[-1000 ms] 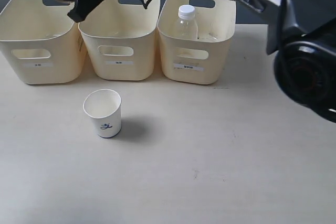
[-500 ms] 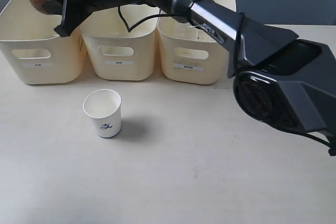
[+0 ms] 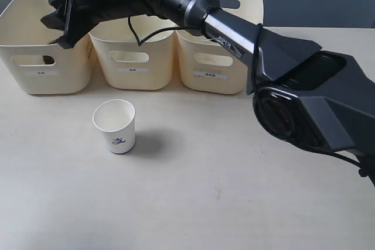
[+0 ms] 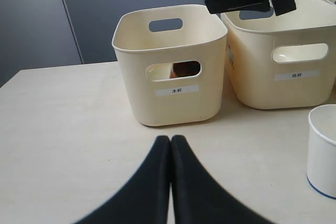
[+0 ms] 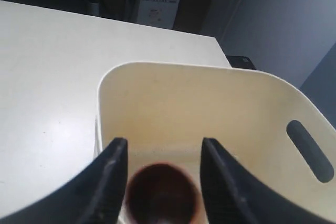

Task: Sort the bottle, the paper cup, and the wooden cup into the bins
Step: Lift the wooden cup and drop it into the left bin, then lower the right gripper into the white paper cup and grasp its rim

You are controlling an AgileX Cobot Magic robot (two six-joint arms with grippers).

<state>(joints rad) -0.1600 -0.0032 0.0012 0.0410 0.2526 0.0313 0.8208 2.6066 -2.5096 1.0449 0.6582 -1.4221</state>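
Observation:
The wooden cup point(image 5: 164, 192) is falling inside the left bin point(image 3: 35, 77), showing through the handle cut-out point(image 4: 182, 68). My right gripper point(image 3: 57, 32) reaches across above that bin, open, its fingers point(image 5: 113, 166) spread either side of the cup below. The paper cup point(image 3: 115, 126) stands upright on the table in front of the middle bin point(image 3: 132, 71). My left gripper point(image 4: 170, 140) hovers high over the table facing the left bin, shut on nothing. The bottle is hidden behind my right arm at the right bin point(image 3: 217, 71).
The three bins stand in a row along the back of the pale table point(image 3: 193, 191). My right arm point(image 3: 234, 27) stretches across the middle and right bins. Its large dark elbow hangs over the table's right side.
My right gripper has come down over the left bin and opened. The wooden cup has left its fingers and is now falling inside that bin. The paper cup has not moved.

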